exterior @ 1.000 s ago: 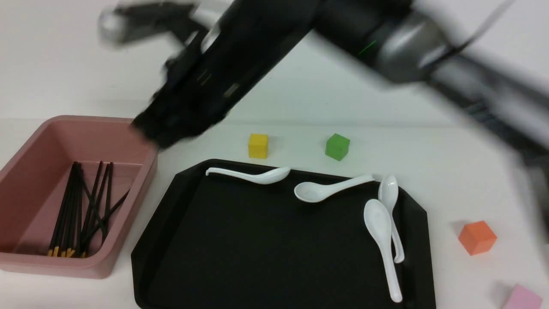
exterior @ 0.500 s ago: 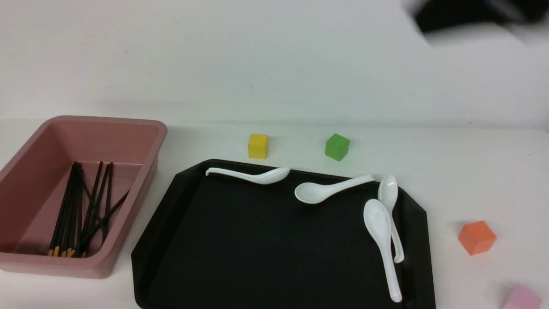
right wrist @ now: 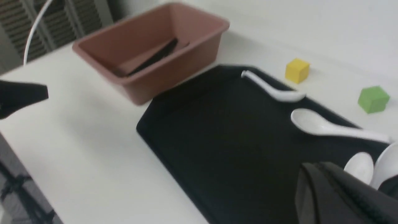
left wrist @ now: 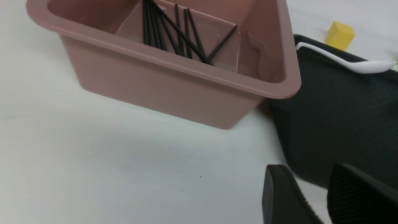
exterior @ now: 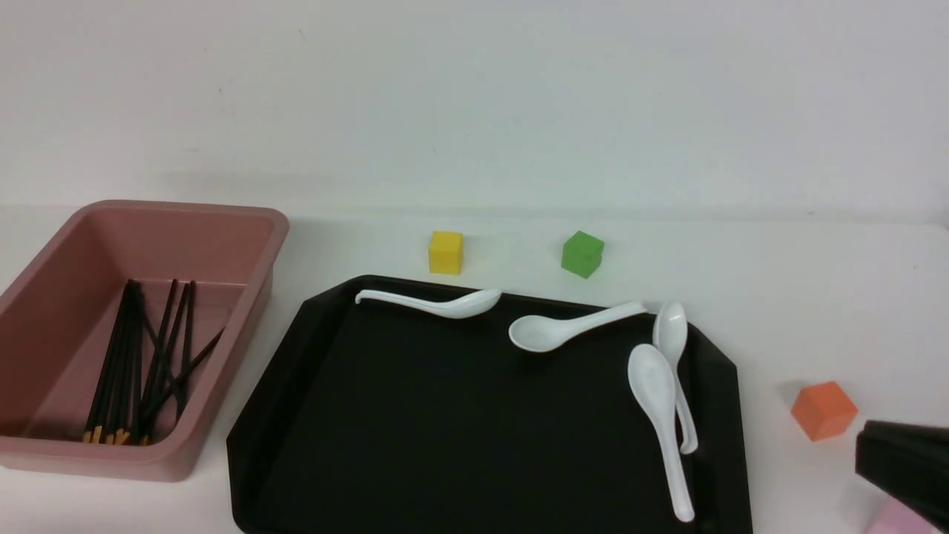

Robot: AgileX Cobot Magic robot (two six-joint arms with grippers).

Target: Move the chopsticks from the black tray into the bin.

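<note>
Several black chopsticks [exterior: 141,363] with yellow tips lie in the pink bin [exterior: 245,222] at the left, and show too in the left wrist view [left wrist: 174,34] and the right wrist view [right wrist: 155,57]. The black tray [exterior: 445,430] holds only white spoons; I see no chopsticks on it. My right gripper [exterior: 901,463] is high at the front right, beside the tray, its jaws pressed together and empty [right wrist: 314,168]. My left gripper [left wrist: 307,169] hovers over the table by the tray's near left corner, open and empty.
Several white spoons [exterior: 660,400] lie along the tray's far and right sides. Behind the tray stand a yellow cube [exterior: 445,252] and a green cube [exterior: 582,254]. An orange cube [exterior: 823,410] and a pink cube [exterior: 901,519] sit right of the tray, by my right gripper.
My right arm has swung away from above the bin, across to the right, to above the front right corner. The chopsticks, spoons and cubes have not moved.
</note>
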